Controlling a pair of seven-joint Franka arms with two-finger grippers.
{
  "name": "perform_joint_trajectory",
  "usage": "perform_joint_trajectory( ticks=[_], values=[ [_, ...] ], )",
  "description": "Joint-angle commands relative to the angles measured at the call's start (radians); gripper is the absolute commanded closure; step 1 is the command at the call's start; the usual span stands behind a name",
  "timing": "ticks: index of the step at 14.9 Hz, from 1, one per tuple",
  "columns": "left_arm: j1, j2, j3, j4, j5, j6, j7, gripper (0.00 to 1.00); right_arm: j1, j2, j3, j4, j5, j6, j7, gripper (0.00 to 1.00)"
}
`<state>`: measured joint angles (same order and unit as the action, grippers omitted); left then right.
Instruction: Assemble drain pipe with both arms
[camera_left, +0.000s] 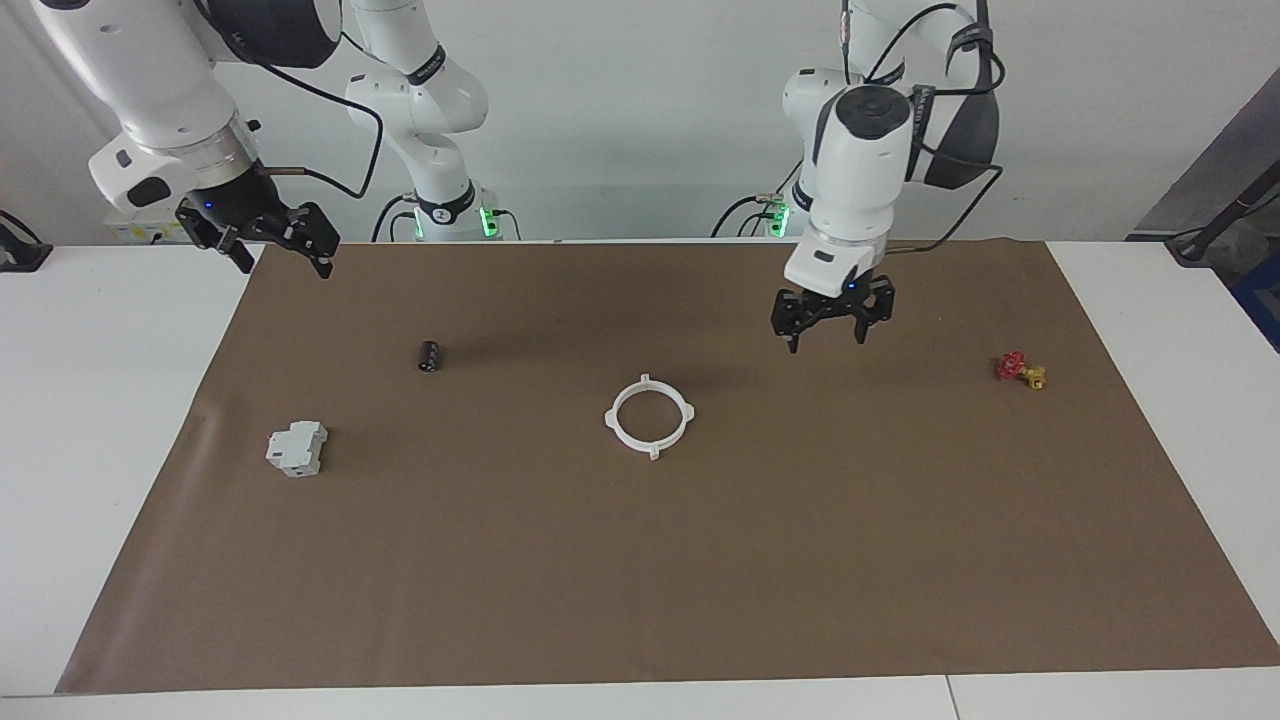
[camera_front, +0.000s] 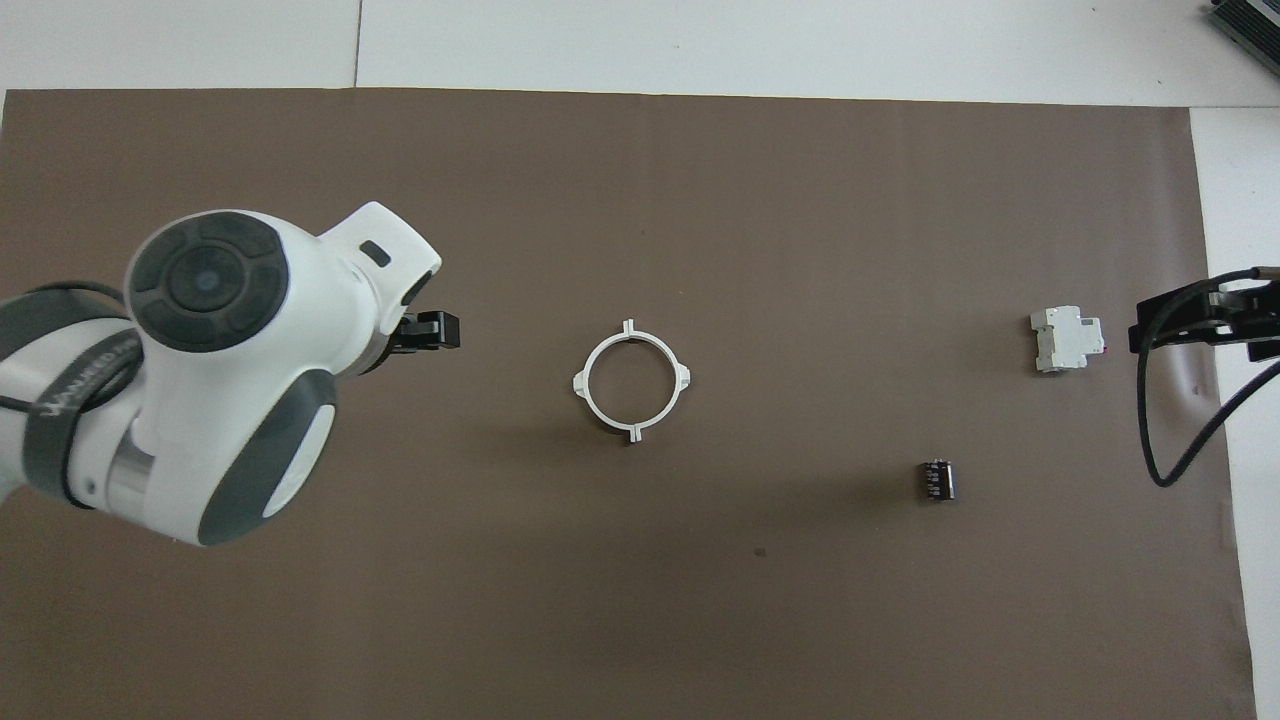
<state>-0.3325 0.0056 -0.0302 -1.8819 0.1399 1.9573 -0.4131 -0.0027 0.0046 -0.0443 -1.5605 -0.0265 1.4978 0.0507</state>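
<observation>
The drain pipe (camera_left: 612, 420) lies flat mid-mat as one closed white ring with four outer tabs; it also shows in the overhead view (camera_front: 683, 379). My left gripper (camera_left: 828, 332) is open and empty, raised over bare mat beside the ring, toward the left arm's end. In the overhead view the left gripper (camera_front: 430, 332) is mostly hidden under its own wrist. My right gripper (camera_left: 265, 245) is open and empty, held high over the mat's edge at the right arm's end, where the arm waits; it also shows in the overhead view (camera_front: 1200, 320).
A grey-white boxy block (camera_left: 296, 447) (camera_front: 1068, 339) and a small black cylinder (camera_left: 430, 356) (camera_front: 936, 479) lie toward the right arm's end. A red and yellow valve (camera_left: 1020, 369) lies toward the left arm's end, hidden under the left arm in the overhead view.
</observation>
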Motion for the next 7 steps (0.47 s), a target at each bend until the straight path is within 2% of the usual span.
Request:
perform_joint_trajectory(
  ticks=[1,5,7],
  values=[
    [0.123,-0.024,-0.008,0.003,0.0,-0.04,0.178,0.0,-0.007,-0.014,0.003,-0.019,0.016,0.018,-0.028,0.0],
    [0.303,-0.064,-0.008,-0.003,-0.058,-0.087,0.451,0.0,-0.007,-0.014,0.003,-0.019,0.016,0.018,-0.028,0.0],
    [0.354,-0.068,-0.008,-0.008,-0.066,-0.092,0.531,0.0,-0.007,-0.014,0.003,-0.021,0.016,0.016,-0.028,0.0]
  ],
)
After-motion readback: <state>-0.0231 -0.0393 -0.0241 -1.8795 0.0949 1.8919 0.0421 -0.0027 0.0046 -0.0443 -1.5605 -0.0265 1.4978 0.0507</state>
